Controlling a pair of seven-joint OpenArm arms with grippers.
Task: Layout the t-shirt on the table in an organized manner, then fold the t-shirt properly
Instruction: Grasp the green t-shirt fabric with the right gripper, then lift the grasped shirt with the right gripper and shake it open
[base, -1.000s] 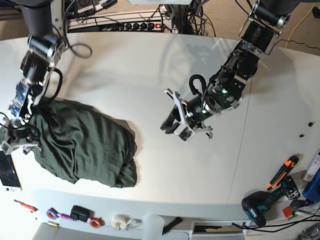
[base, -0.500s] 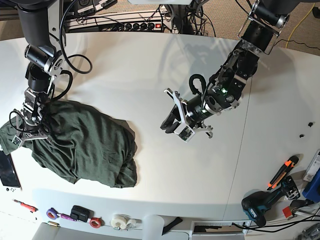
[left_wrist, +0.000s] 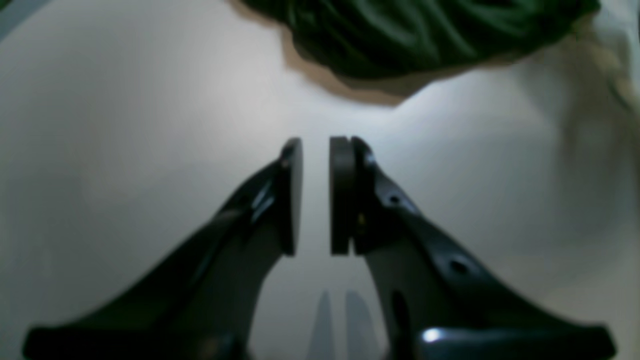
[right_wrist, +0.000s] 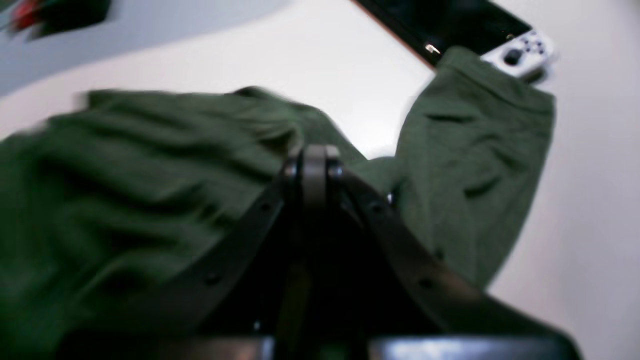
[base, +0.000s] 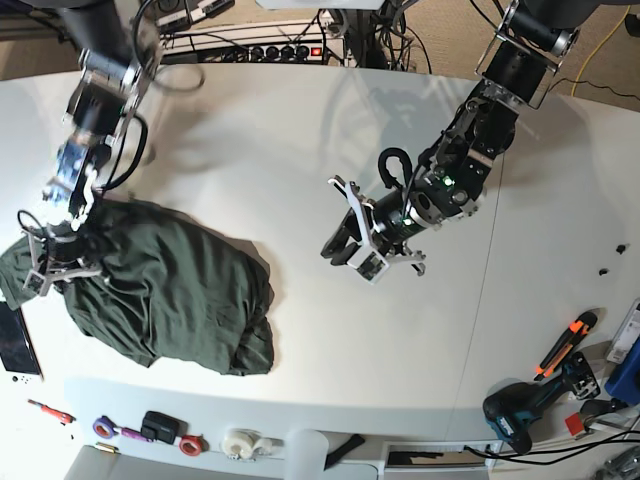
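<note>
Now the right jaws (base: 50, 262) pinch the shirt (base: 170, 290) at its edge; the left jaws (base: 352, 250), slightly apart, hang empty well beside it over the worktop (base: 300, 130).

The dark olive t-shirt (base: 170, 295) lies crumpled and wrinkled on the white table (base: 300, 150), near its left edge, one sleeve apparently spread out toward that edge.
</note>
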